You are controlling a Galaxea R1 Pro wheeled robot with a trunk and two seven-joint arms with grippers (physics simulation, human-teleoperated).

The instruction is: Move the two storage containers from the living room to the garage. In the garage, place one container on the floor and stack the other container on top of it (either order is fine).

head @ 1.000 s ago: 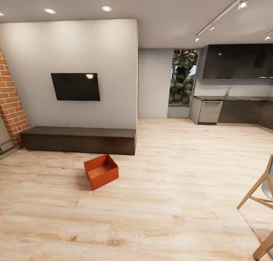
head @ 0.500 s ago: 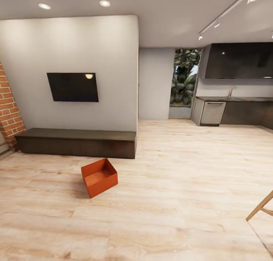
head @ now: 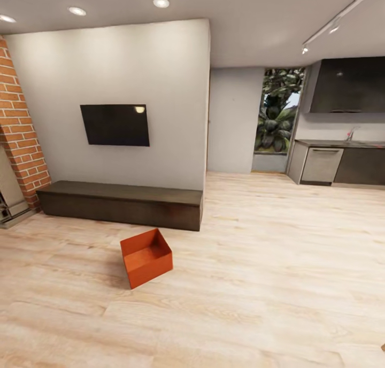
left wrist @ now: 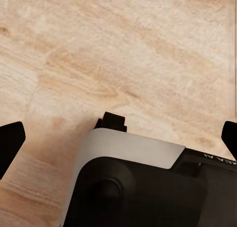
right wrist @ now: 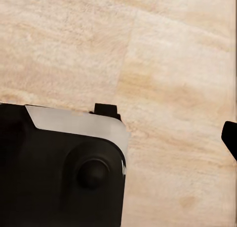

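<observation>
The living room [head: 214,143] has a light wood plank floor [head: 256,282] running from the lower edge of the frame back to a pale wall [head: 117,69] at upper left. A black TV [head: 115,125] hangs on that wall, with a long dark low cabinet [head: 122,203] beneath it. A brick fireplace [head: 20,127] stands at the left edge. At right the room opens onto a kitchen with dark cabinets [head: 347,85] and a window [head: 278,117] full of green leaves.

One storage container [head: 146,257], orange-red and open-topped, sits on the planks at lower centre-left, just in front of the cabinet and apart from it. Nothing stands between the camera and the bin.

The left wrist view looks down on the planks past the robot's grey and black base; the left hand [left wrist: 118,138] has its dark fingertips [left wrist: 10,140] at opposite edges, spread wide and empty. In the right wrist view one fingertip [right wrist: 230,138] of the right hand shows at the edge; whether that hand is open I cannot tell.
</observation>
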